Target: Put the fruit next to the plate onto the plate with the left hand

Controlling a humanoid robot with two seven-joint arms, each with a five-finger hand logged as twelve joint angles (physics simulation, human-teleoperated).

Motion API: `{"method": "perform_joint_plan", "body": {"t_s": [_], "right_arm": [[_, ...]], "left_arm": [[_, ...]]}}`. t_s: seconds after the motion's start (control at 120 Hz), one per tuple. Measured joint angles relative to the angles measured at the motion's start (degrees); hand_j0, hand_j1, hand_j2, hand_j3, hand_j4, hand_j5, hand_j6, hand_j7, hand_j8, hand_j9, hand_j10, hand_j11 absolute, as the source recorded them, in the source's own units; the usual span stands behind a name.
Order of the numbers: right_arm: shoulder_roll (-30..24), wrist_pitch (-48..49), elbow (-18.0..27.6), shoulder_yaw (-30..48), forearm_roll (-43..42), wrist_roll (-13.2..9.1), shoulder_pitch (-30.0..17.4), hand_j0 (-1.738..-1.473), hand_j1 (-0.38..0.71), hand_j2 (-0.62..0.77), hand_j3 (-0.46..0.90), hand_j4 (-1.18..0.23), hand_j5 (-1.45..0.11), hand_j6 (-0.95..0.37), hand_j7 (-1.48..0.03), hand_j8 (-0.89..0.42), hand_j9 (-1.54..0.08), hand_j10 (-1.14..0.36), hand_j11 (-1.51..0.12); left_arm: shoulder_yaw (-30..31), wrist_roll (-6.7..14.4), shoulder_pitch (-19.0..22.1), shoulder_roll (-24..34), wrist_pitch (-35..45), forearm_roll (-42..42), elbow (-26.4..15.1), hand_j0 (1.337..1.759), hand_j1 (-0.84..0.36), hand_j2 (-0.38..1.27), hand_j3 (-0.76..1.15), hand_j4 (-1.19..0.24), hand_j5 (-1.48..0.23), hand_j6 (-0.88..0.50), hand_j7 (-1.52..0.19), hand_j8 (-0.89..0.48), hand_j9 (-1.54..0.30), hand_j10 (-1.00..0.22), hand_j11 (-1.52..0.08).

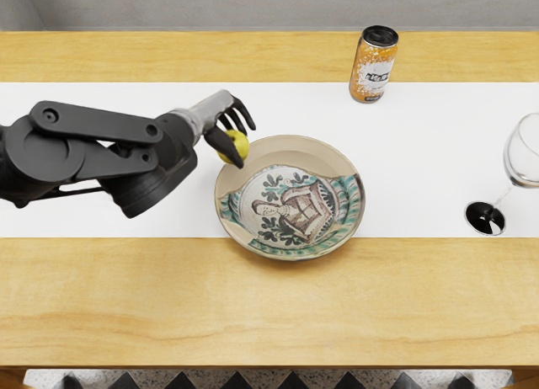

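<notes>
Fingers (245,114) of the left hand (222,125) clamp a round yellow fruit (240,143) by the glossy painted plate (290,142).

1 orange can (373,64) stands upright at the white runner's (421,153) far edge; 1 wine glass (525,153) stands far right.

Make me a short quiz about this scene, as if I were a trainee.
1. True or false: the left hand is closed around the yellow fruit.
2. Which thing stands beyond the plate, on the far side of the table? A: can. B: bottle. C: mug.
3. Fill in: the wine glass stands at the picture's ____ edge.
Key: 1 true; 2 A; 3 right.
</notes>
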Motion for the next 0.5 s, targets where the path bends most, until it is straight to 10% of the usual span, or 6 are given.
{"method": "perform_joint_plan", "body": {"t_s": [0.5], "right_arm": [[0.0, 0.0, 0.0, 0.0, 0.0, 0.0, 0.0, -1.658, -0.35, 0.00, 0.00, 0.00, 0.00, 0.00, 0.00, 0.00, 0.00, 0.00, 0.00]], "left_arm": [[0.0, -0.1, 1.0, -4.9, 0.0, -1.7, 0.1, 1.657, -0.28, 0.42, 0.00, -0.65, -0.84, -0.62, -0.84, -0.52, -0.84, -0.66, -0.84]]}}
